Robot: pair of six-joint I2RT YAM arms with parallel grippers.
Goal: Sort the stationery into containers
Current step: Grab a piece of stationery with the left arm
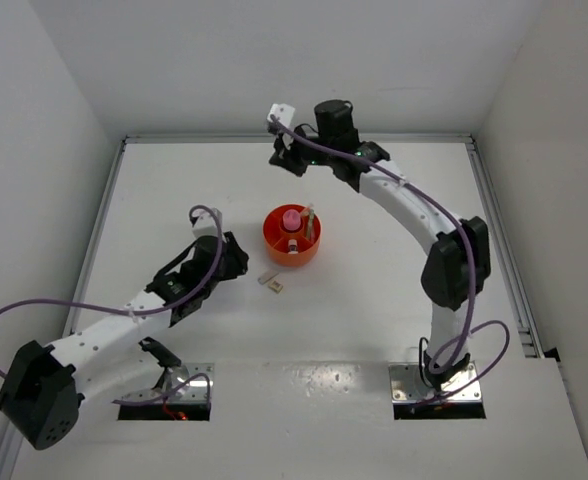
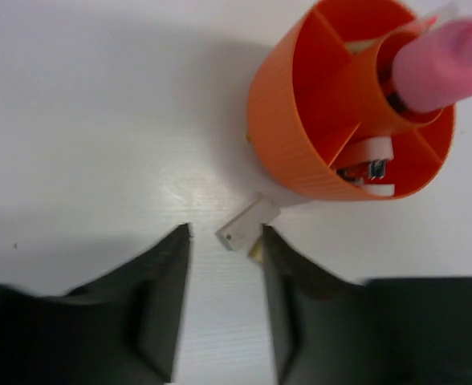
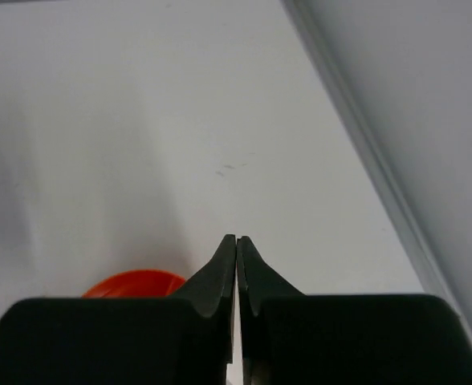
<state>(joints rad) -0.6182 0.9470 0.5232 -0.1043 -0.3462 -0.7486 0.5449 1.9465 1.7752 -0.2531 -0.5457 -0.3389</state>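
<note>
The round orange organiser (image 1: 291, 250) stands mid-table, with the pink cylinder (image 1: 290, 217) upright in its central well and a thin pen (image 1: 309, 218) leaning in a compartment. Two tiny beige blocks (image 1: 271, 282) lie on the table just in front of it. My left gripper (image 1: 242, 263) is open and empty, just left of the blocks. In the left wrist view one block (image 2: 248, 224) lies just beyond the fingertips of the gripper (image 2: 225, 233), against the organiser (image 2: 300, 112); the cylinder (image 2: 443, 64) and a pale pink item (image 2: 372, 152) are inside. My right gripper (image 1: 282, 160) is shut and empty, held high behind the organiser (image 3: 136, 282).
A raised rail (image 1: 494, 200) borders the white table on the right, and another (image 1: 99, 220) on the left. White walls close in the back and sides. The right wrist view shows the rail along the back beyond the shut fingers (image 3: 224, 265).
</note>
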